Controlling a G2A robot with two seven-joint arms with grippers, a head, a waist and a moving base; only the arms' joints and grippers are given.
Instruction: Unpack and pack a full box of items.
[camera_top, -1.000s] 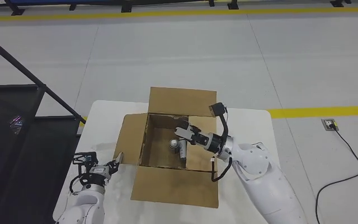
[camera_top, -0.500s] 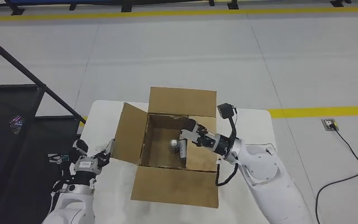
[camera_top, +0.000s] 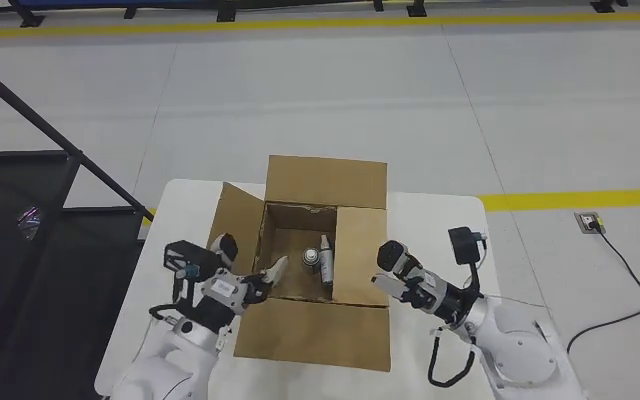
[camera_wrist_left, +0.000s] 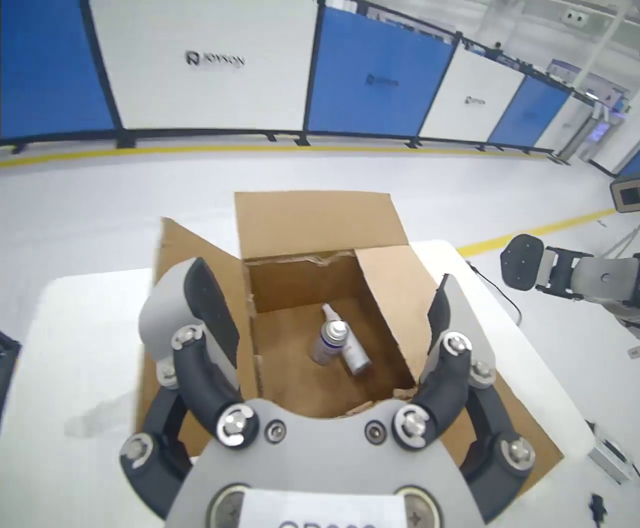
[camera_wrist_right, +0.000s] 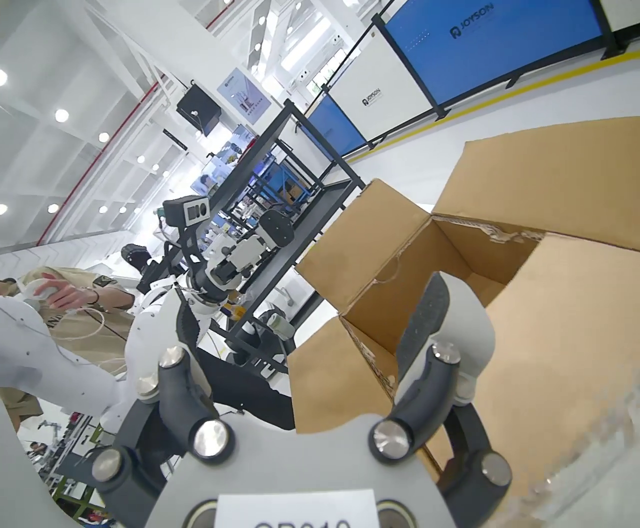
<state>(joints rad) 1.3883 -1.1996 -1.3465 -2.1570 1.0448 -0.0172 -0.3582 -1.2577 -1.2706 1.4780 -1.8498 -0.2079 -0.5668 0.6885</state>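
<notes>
**Both tools empty, two items on the box floor**

Your left tool (camera_wrist_left: 320, 295) is spread wide with nothing in it. It hangs over the near-left corner of the cardboard box (camera_wrist_left: 310, 225), pointing about level out over the opening. Your right tool (camera_top: 385, 268) also looks open and holds nothing. It sits just outside the box's right flap, toward the right edge of the table (camera_wrist_left: 75, 320).

The box stands mid-table with its flaps up. Inside, a spray can (camera_wrist_left: 330, 342) stands upright, and a slim bottle (camera_wrist_left: 350, 350) lies on its side against it.

The can is probably stiff, smooth metal and fairly light, so it should take a firm squeeze but could slip. Take it around the body below the cap, fingers either side. The bottle is likely light plastic and may roll. Grip it across the middle of its length. With the two touching, lifting the can first looks safer.
</notes>
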